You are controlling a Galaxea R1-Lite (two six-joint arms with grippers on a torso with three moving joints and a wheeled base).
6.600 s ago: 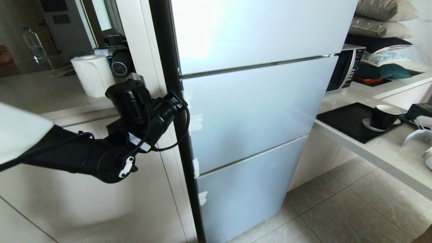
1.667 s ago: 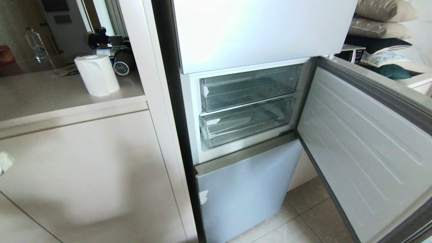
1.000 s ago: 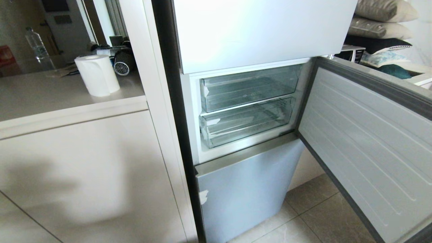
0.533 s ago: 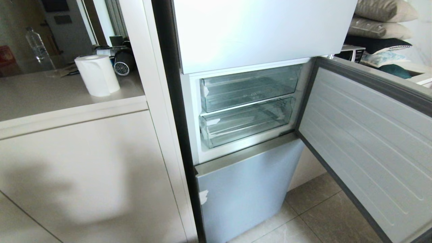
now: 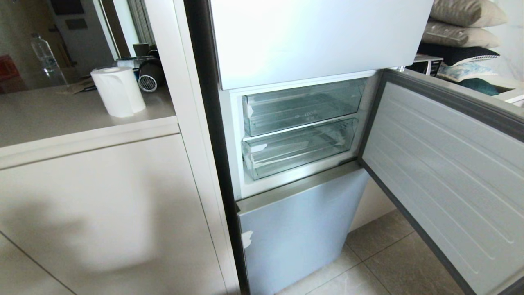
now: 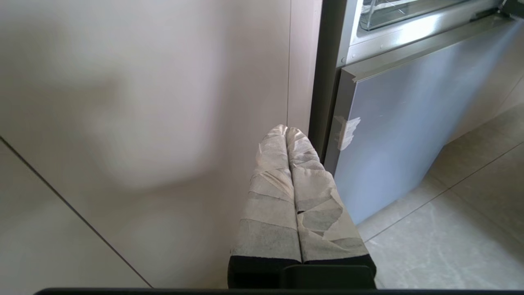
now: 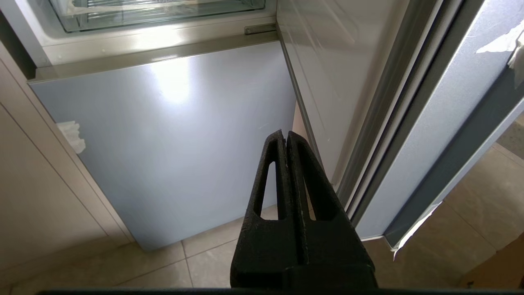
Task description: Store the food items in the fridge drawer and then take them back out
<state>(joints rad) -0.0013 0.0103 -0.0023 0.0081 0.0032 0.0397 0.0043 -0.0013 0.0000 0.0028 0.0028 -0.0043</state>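
- Two clear bins sit stacked in the open middle compartment of the fridge, centre of my head view; the lower, deeper one is the fridge drawer [image 5: 297, 149], pushed in, and the shallower clear tray [image 5: 301, 107] sits directly above it.
- I see no food item in any view; through the clear fronts both bins look bare, though glare leaves me unsure of the back corners.
- My middle door [image 5: 446, 176] stands swung open, filling the right side of the head view with its ribbed inner lining facing me.
- Below the compartment the lower door panel [image 5: 301, 229] is closed, with a scrap of white tape [image 5: 246, 239] on its left edge.
- My left gripper [image 6: 286, 131] shows only in its wrist view, tape-wrapped fingers [image 6: 272, 184] pressed together on nothing, aimed at the seam between the cream cabinet [image 6: 143, 123] and the fridge's lower panel.
- My right gripper [image 7: 285, 135] shows only in its own wrist view, black fingers [image 7: 268, 188] pressed together on nothing, pointing at the lower door panel beside the open door's edge.
- At the upper left of the head view a paper towel roll [image 5: 118, 91] stands on the counter [image 5: 61, 119], with a water bottle [image 5: 44, 55] further back.
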